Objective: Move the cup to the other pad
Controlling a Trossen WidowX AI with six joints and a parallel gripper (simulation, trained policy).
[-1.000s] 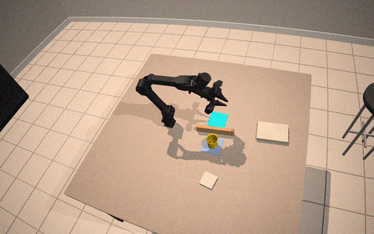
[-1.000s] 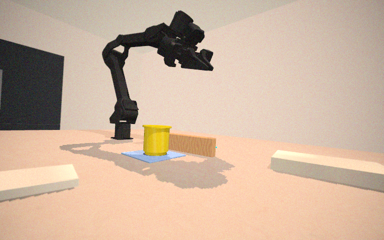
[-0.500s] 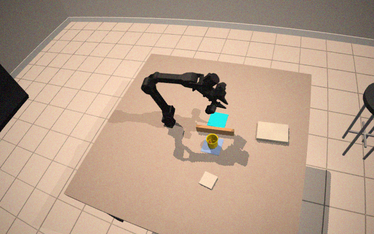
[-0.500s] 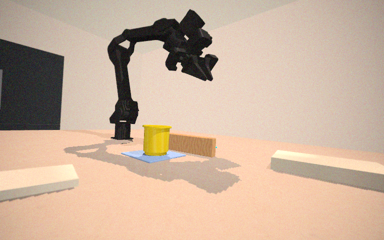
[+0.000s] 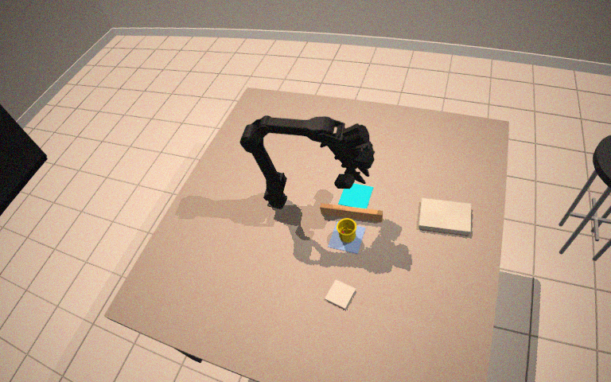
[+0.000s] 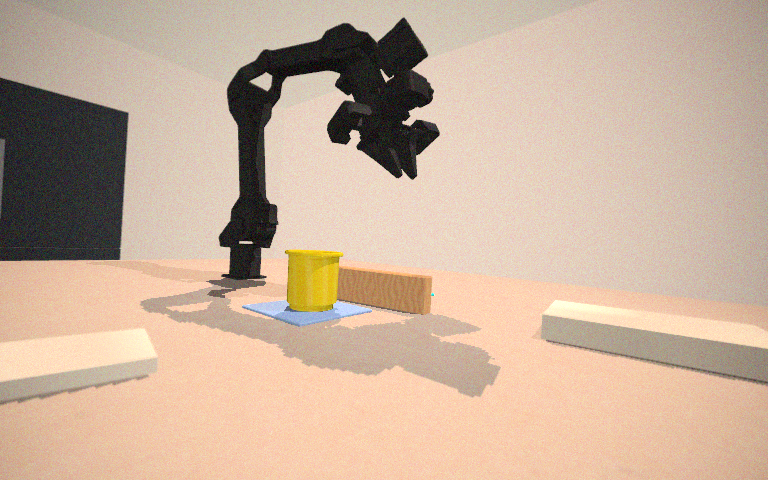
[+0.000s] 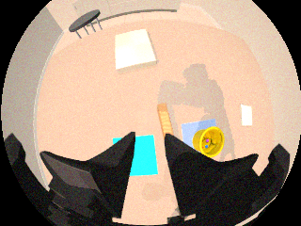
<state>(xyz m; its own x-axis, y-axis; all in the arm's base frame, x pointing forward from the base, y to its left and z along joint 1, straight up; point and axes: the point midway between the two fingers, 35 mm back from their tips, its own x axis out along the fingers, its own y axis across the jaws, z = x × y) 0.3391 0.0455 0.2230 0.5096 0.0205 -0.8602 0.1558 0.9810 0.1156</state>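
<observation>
Black fingers [image 5: 362, 174] [image 6: 407, 176], partly open, nothing held.
I hang high above the bench [image 5: 418, 288] [image 6: 362, 430] [image 7: 89, 89], beyond the wooden bar [image 5: 351, 212] [image 6: 385, 289] [image 7: 165, 120] from the cup [image 5: 347, 230] [image 6: 313, 281] [image 7: 208, 141], which stands upright on the blue pad [image 5: 335, 242] [image 6: 300, 319] [image 7: 189, 130], its base keeping the marbles [image 5: 344, 231] [image 7: 207, 143] in.

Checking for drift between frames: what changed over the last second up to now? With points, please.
The gripper [image 5: 356, 177] [image 6: 407, 176] [image 7: 150, 137] swung from reaching outward to pointing more steeply down; its fingers hold nothing. Nothing was grasped or released. Unchanged: yellow cup [image 5: 347, 231] [image 6: 312, 281] [image 7: 217, 152] on the blue pad [image 5: 335, 241] [image 6: 300, 318] [image 7: 189, 128], wooden bar [image 5: 351, 213] [image 6: 385, 289] [image 7: 165, 121].
</observation>
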